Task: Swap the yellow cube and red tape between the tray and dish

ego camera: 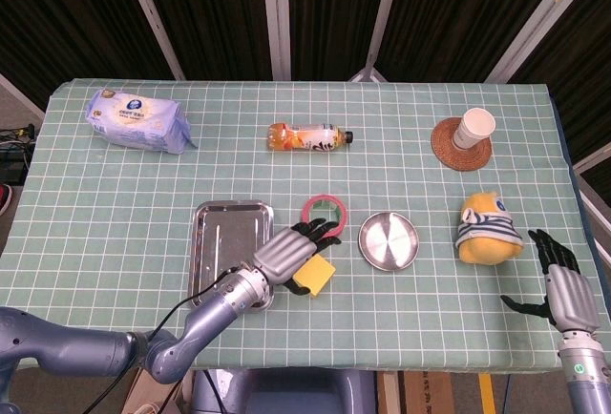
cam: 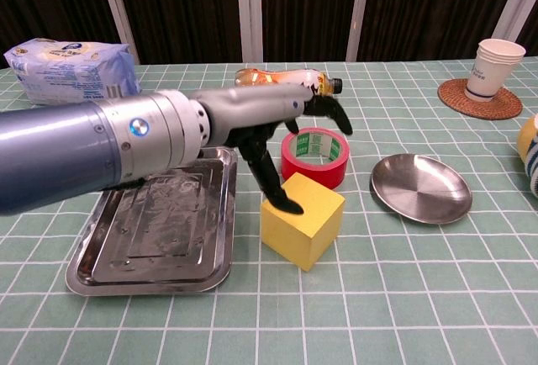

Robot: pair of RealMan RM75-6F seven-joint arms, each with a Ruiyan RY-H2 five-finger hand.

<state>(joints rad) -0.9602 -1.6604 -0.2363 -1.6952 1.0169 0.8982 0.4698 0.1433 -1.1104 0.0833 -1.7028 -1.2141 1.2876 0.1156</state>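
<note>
Beside the tray's right edge, the yellow cube (cam: 302, 220) sat flat on the checked cloth, outside both tray (cam: 155, 226) and dish (cam: 420, 187). Left hand (cam: 290, 125) hung above it with fingers spread and nothing in its grasp; one dark fingertip (cam: 287, 205) reached down to the cube's near top corner, contact uncertain. Red tape (cam: 314, 157) lay on the cloth just behind the cube, between tray and dish, partly under the outstretched fingers. Tray and dish each held nothing. Right hand (ego camera: 561, 288) hovered at the table's near right corner, fingers apart, well away from the work. Striped yellow plush toy (ego camera: 488, 230) sat right of the dish; paper cup (ego camera: 474, 128) stood on a woven coaster (ego camera: 449, 149); drink bottle (ego camera: 308, 135) lay on its side behind the tape; wipes pack (ego camera: 136, 119) at far left.
</note>
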